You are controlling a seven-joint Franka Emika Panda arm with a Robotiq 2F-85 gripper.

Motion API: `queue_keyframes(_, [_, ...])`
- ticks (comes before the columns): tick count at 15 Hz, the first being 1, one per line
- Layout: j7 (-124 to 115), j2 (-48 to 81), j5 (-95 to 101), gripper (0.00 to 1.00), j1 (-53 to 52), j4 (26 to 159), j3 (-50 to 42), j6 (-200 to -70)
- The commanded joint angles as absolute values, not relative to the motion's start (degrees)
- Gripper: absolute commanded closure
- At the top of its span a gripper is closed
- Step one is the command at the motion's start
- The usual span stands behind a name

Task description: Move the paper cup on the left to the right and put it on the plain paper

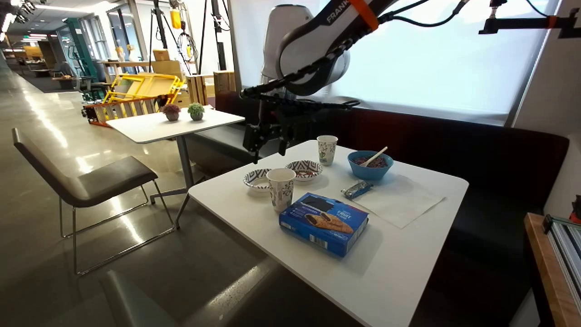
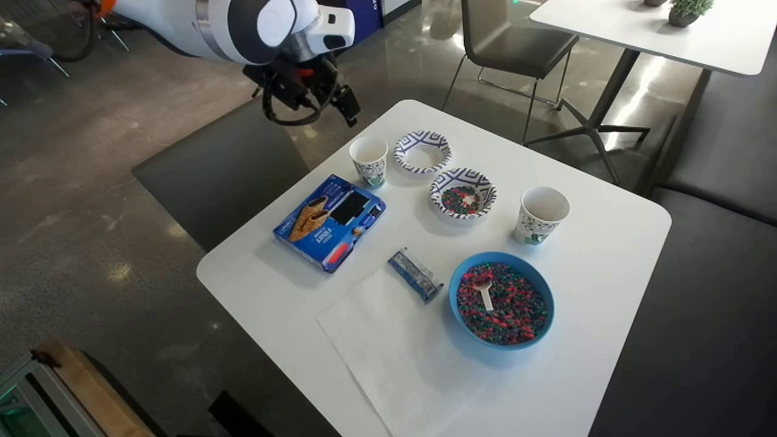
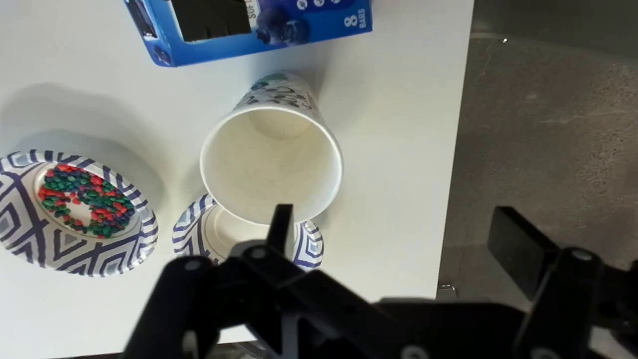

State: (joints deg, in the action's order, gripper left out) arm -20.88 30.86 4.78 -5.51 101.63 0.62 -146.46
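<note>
My jaws stand wide apart with nothing between them. The paper cup (image 1: 281,190) stands upright at the left in an exterior view, on the table (image 1: 395,277), just beside the blue box (image 1: 324,223). In the wrist view its mouth lies mostly left of the jaw gap, on the far side; long axis vertical. I judge alignment necessary before descent, then transfer right to the plain paper (image 1: 404,204)

Both exterior views look down on the table (image 1: 386,254), the wrist view closest
</note>
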Motion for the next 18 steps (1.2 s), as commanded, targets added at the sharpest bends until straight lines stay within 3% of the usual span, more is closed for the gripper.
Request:
queue_keyframes(1, [-18.28, 36.49, 3.86, 0.04, -6.59, 96.14, -0.34, -145.41])
queue_keyframes(8, [-17.26, 42.36, 4.09, 0.14, -7.24, 90.33, -1.54, -142.56])
queue_keyframes(11, [-17.83, 43.81, 4.48, 0.2, -7.7, 88.52, -2.46, -140.34])
queue_keyframes(12, [-17.78, 44.16, 4.32, 0.26, -7.68, 87.98, -2.51, -139.57])
queue_keyframes(14, [-17.94, 44.83, 4.48, 0.25, -7.8, 87.03, -2.86, -138.39])
queue_keyframes(15, [-18.0, 45.13, 4.5, 0.32, -7.81, 86.65, -2.97, -138.04])
queue_keyframes(18, [-18.25, 45.95, 4.64, 0.35, -7.86, 85.63, -3.31, -136.93])
